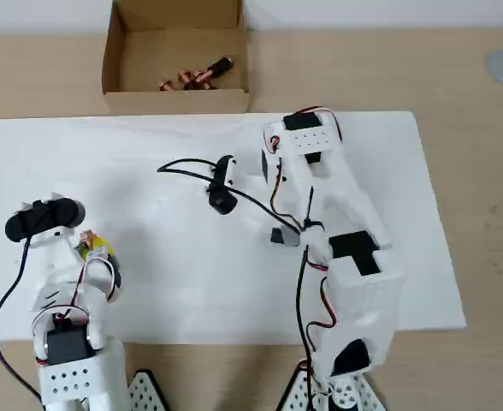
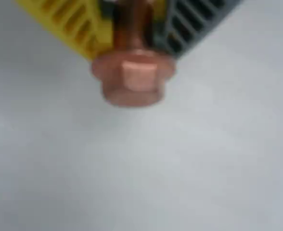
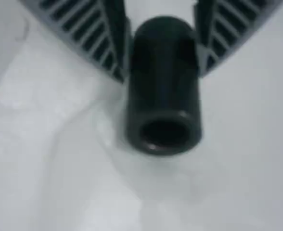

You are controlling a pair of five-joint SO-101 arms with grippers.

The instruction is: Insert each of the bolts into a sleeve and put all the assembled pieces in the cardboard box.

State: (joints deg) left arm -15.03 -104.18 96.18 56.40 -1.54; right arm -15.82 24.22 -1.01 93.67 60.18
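While several assembled pieces point(image 1: 196, 79) already lie in the cardboard box point(image 1: 115, 64), one pair is not yet joined. The left jaws clamp a copper bolt point(image 2: 132, 82) by its shank, head sticking out. The right jaws grip a black sleeve point(image 3: 163, 101), bore facing out, well apart from the bolt across the tabletop point(image 1: 192, 282).

table point(image 1: 478, 163) | white sheet point(image 1: 174, 282) | cardboard box point(image 1: 174, 101) | grey disc point(image 1: 501, 67), perhaps tape
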